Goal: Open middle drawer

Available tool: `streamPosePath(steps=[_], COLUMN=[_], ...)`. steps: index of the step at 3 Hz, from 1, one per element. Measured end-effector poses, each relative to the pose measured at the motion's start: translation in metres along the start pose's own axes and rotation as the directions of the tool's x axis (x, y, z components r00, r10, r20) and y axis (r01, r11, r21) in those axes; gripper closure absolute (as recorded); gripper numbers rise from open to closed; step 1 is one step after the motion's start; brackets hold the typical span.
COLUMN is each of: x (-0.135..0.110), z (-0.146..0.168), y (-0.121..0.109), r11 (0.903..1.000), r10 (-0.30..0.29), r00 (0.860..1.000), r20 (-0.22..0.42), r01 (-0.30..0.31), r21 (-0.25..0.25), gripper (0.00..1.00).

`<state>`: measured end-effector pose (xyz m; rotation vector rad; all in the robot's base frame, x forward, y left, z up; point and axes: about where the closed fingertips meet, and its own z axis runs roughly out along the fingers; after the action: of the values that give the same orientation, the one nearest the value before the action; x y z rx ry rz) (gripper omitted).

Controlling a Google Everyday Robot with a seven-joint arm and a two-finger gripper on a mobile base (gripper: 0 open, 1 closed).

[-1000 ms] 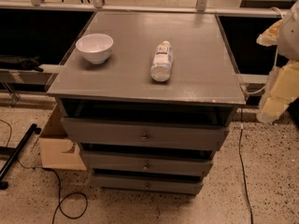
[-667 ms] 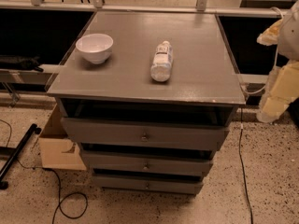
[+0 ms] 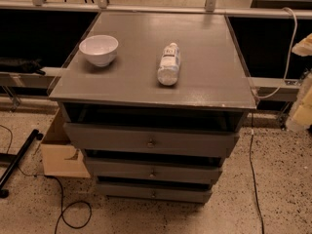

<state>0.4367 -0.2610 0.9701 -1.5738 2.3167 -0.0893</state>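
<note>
The grey cabinet [image 3: 156,89] has three drawers stacked under its top. The middle drawer [image 3: 122,168] has a medium-width low grey front with a small round metal knob [image 3: 152,173]. It sits between the wider, taller top drawer [image 3: 112,136] and the narrower bottom drawer [image 3: 126,191]. Its front stands level with the stepped stack, and its inside is hidden. My gripper [image 3: 298,112] shows as pale cream parts at the right edge, beside the cabinet's right side and well away from the knob.
A white bowl [image 3: 98,49] and a plastic bottle [image 3: 169,64] lying on its side rest on the cabinet top. A cardboard box [image 3: 61,155] stands on the floor at the cabinet's left. Cables [image 3: 73,213] run across the speckled floor on both sides.
The pale arm parts at the right edge have shifted slightly to the right and down. The cabinet, drawers, bowl and bottle have not moved.
</note>
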Motion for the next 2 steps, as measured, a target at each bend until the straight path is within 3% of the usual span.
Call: streamPosePath(steps=[1,2], x=[0.029,0.056], z=[0.000,0.005], y=[-0.001,0.004], r11=[0.9970,0.9880], r10=[0.077,0.152], r00=[0.997,0.987], r20=[0.028,0.049], r01=[-0.077,-0.150], r21=[-0.012,-0.038], gripper=[0.00,0.00])
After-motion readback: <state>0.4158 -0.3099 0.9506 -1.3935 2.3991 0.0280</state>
